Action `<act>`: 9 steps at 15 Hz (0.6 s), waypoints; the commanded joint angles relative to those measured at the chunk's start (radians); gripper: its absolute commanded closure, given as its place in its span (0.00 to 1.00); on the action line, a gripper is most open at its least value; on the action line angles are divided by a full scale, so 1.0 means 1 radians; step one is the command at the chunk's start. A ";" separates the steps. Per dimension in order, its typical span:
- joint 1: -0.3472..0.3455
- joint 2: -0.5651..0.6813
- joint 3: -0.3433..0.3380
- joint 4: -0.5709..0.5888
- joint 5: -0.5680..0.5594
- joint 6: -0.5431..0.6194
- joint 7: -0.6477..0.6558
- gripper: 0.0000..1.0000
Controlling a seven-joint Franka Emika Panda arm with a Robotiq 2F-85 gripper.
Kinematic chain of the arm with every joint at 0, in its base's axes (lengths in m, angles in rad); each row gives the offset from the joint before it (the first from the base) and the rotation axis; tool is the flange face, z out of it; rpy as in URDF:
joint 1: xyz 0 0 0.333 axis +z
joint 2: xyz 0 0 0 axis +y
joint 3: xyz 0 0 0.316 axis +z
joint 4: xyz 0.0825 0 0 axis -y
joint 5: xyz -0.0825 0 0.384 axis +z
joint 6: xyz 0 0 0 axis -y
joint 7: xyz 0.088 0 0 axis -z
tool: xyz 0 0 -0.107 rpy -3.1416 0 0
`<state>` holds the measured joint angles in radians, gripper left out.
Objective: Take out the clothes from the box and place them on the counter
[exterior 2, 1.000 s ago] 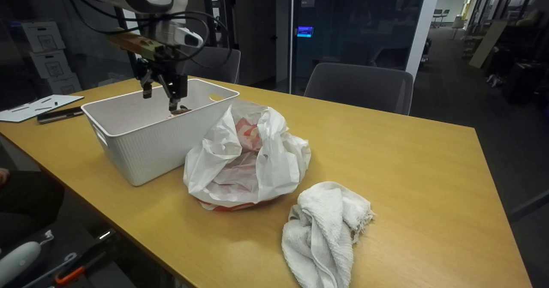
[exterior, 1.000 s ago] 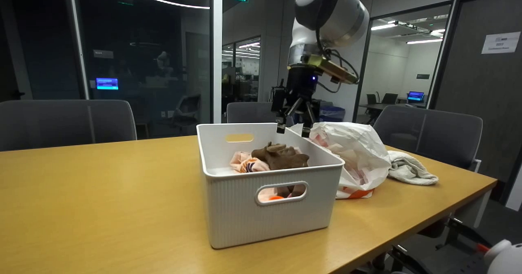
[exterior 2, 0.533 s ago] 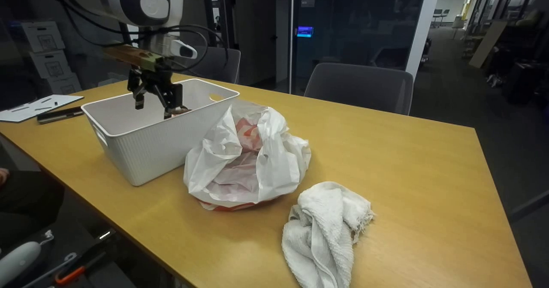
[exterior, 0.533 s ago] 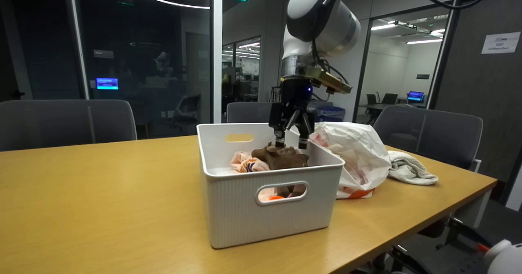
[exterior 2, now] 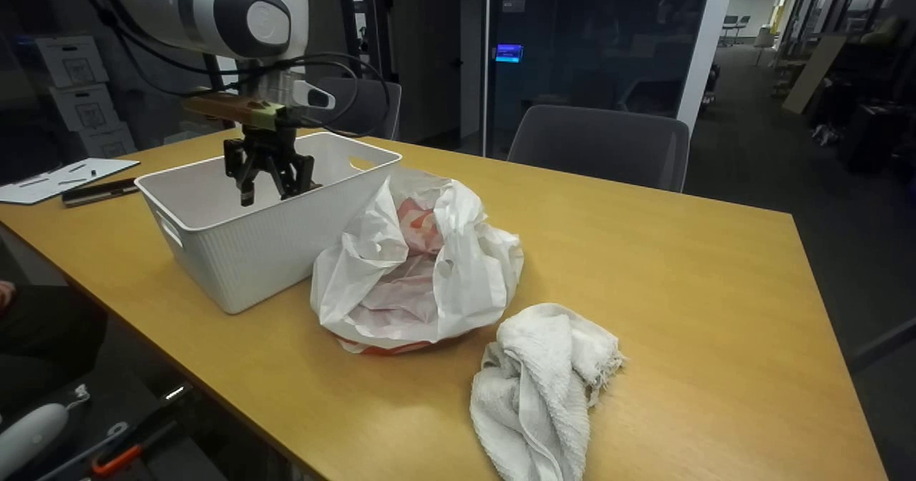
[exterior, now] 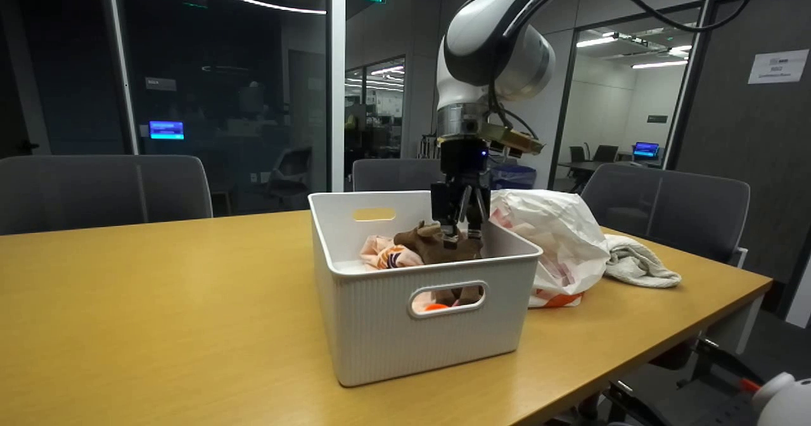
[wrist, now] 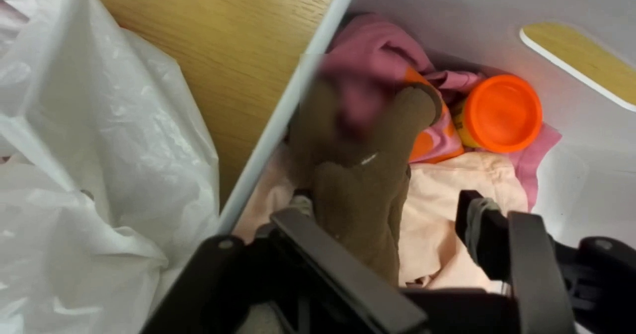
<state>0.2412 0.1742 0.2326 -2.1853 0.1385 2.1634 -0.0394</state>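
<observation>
"Were the jaws wide or narrow?"

"Wide. The gripper (wrist: 385,208) pointed down inside the white box (exterior: 380,337), and its two fingers (wrist: 489,247) stood apart with a gap between them."

"What was in the box?"

"Clothes (exterior: 383,248)! Peach cloth (wrist: 457,200) lay low down, and pink cloth (wrist: 375,41) was bunched up in a corner. A brown toy (wrist: 360,200) lay on top of the peach cloth. A little tub (wrist: 504,113) with an orange lid sat beside the pink cloth."

"What else was on the table (exterior 2: 680,309)?"

"A white plastic bag (exterior 2: 465,280) was just beside the box, and a crumpled white towel (exterior 2: 547,373) was near the bag."

"Was anything in the way?"

"The box's wall rose close to one finger, on the bag's side, and the brown toy covered some of the peach cloth."

"And where were the clothes from the jaws?"

"Peach cloth showed below the jaws, through the gap. The brown toy was partly in the gap too, right by one finger, but I couldn't tell if they touched. The pink cloth was farther off, past the tips of the fingers."
</observation>
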 commanded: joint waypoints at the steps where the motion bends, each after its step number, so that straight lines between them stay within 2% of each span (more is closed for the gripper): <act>1: 0.000 -0.005 0.000 0.005 -0.040 0.002 -0.009 0.56; 5: 0.000 -0.012 -0.011 -0.007 -0.101 0.018 0.023 0.86; 6: 0.000 -0.013 -0.013 -0.009 -0.113 0.023 0.031 0.96; 9: -0.006 -0.028 -0.006 0.000 -0.069 0.027 0.020 1.00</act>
<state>0.2392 0.1741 0.2210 -2.1860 0.0495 2.1735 -0.0249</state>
